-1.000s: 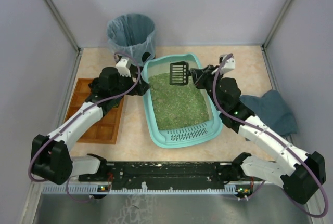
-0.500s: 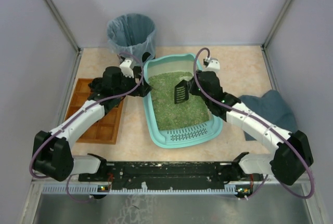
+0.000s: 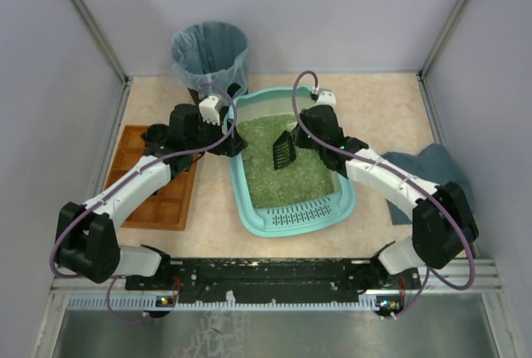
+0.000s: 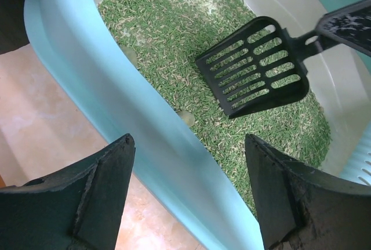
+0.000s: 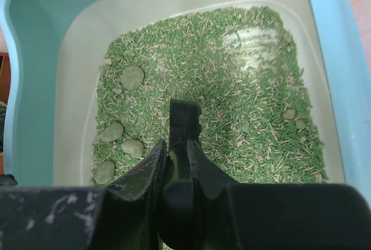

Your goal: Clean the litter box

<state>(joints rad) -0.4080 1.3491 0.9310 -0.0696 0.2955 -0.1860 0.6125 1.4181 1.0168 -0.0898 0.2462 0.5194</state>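
No text, label, brand, number or sign can be read in any view. The small marks on the rail (image 3: 266, 279) at 6 o'clock in the top view are too small to make out.

The right hand (image 3: 297, 141) has swung the black scoop (image 3: 283, 152) down into the middle of the litter box (image 3: 299, 217)
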